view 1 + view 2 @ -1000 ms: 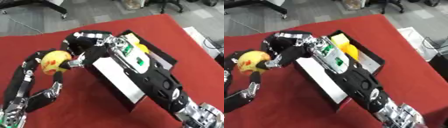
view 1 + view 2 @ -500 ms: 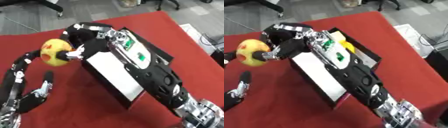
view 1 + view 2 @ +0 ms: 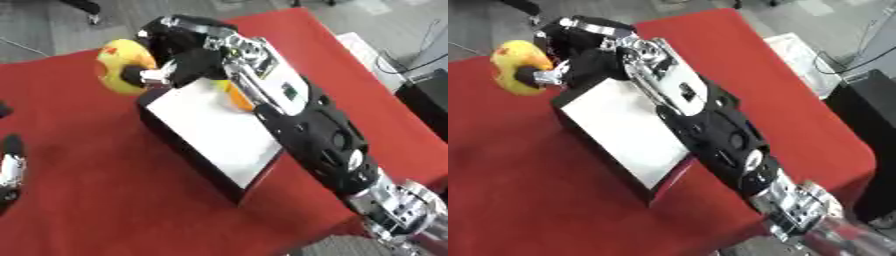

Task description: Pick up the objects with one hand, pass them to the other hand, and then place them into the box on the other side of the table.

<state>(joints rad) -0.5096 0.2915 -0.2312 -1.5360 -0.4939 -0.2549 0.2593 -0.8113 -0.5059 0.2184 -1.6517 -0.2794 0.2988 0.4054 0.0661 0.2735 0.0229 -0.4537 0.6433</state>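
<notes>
Landmark: black box (image 3: 188, 145), rectangular, hard-walled, on the red cloth-covered counter (image 3: 96, 200). The box sits skewed, long axis running from near-right to far-left. Its near portion shows a flat, smooth white surface (image 3: 214, 130).

Left robot hand (image 3: 9, 167): only a sliver of black and silver at the view's left edge, well left of the box's near end. Can't tell whether its fingers are spread or curled.

Right arm (image 3: 324, 145): glossy black shell with silver joints, comes in from the lower right and lies diagonally over the box's right side, following the box's long axis.

Inside the box, at its far end next to the arm, an orange-yellow item (image 3: 234, 95) shows partly; shape not readable.

Right robot hand (image 3: 179, 65): over the box's far-left corner, fingers curled, grasping a yellow toy (image 3: 121, 65). The toy is rounded, smooth-looking, yellow with a red-orange mark on top. It is held off the counter, just beyond the box's far-left corner, outside the box walls. It looks a bit wider than tall, but blur hides any clear pointing direction.
</notes>
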